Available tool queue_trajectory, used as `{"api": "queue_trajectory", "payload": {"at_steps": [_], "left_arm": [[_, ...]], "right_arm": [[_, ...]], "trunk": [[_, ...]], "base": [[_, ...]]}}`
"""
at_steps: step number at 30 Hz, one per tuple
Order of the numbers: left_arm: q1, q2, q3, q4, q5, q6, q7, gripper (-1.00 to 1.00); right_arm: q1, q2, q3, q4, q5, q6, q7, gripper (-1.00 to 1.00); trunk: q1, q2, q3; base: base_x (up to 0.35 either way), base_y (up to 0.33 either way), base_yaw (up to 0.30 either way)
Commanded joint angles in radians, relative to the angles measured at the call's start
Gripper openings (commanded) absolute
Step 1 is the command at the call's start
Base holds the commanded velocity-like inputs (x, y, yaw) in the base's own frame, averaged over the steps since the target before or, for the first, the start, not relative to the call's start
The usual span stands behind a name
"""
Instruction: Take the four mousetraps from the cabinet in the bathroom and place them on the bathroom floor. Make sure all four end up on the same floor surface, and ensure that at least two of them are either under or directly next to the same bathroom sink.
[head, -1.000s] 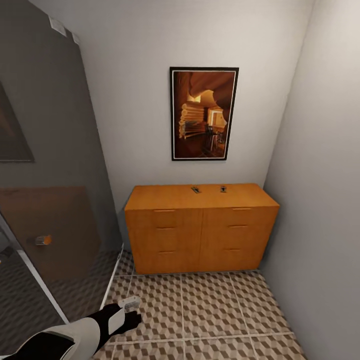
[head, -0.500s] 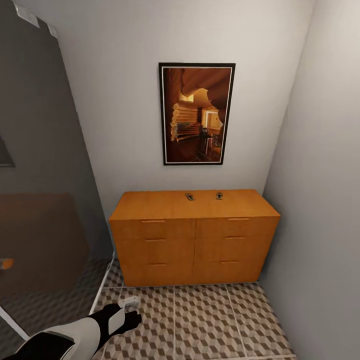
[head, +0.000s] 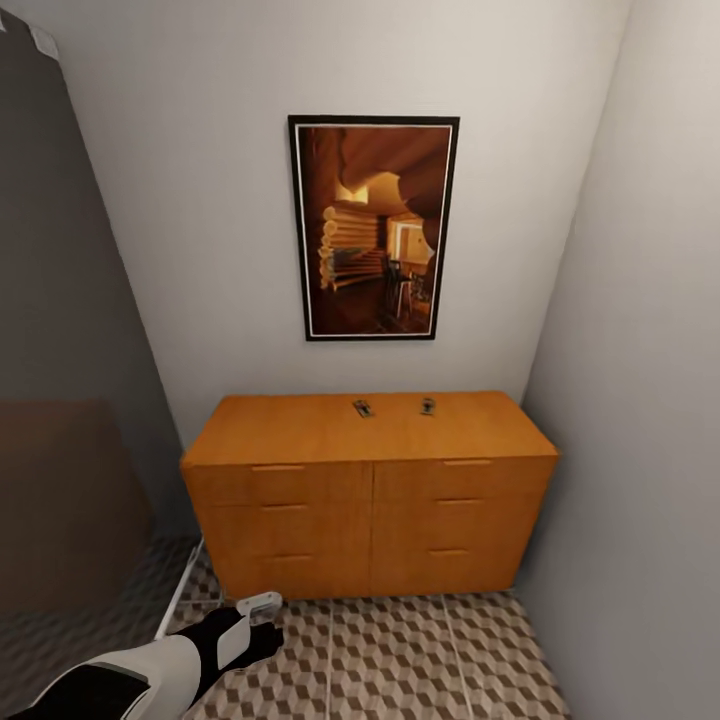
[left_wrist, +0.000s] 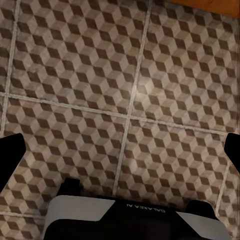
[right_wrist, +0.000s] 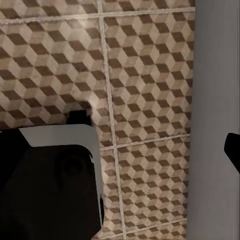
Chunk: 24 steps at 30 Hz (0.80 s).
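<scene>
1. At far left, stood a dark grey glass panel (head: 60, 300).
2. Low at left, hung the black-and-white left gripper (head: 262, 628) over the brown, beige and white cube-patterned tiled floor (head: 400, 660); fingers (left_wrist: 10, 155) spread wide, pinching nothing.
3. At centre, stood the wide orange-brown wooden cabinet (head: 370, 500), drawers closed.
4. On its top, near the back, lay 2 small mousetraps (head: 362, 407), slightly apart.
5. Above hung a black-framed picture (head: 372, 228).
6. Right gripper (right_wrist: 150, 145): fingers spread open, holding nothing.

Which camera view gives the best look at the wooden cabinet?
The head view: the whole cabinet shows there, with its flat top and drawer fronts. The left wrist view catches just an orange strip of it at the picture's edge above the bathroom floor.
</scene>
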Motion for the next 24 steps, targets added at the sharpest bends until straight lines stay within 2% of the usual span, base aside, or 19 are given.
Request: {"api": "queue_trajectory", "payload": {"at_steps": [1,9,24], "left_arm": [[-0.002,-0.001,-0.008,0.002,0.011,0.002,0.003,1.00],[-0.002,0.000,-0.008,0.002,0.011,0.000,0.003,1.00],[-0.002,0.001,-0.007,0.001,0.011,-0.002,0.003,1.00]], "right_arm": [[-0.001,0.000,0.007,0.001,-0.009,0.002,-0.001,1.00],[-0.001,0.000,0.007,0.001,-0.009,0.001,-0.002,1.00],[-0.001,0.000,0.007,0.001,-0.010,0.000,-0.001,1.00]], "trunk": [[0.001,-0.002,-0.002],[0.001,-0.002,-0.002],[0.001,-0.002,-0.002]], "base": [[0.249,-0.159,0.000],[0.120,-0.077,0.000],[0.017,-0.011,0.000]]}}
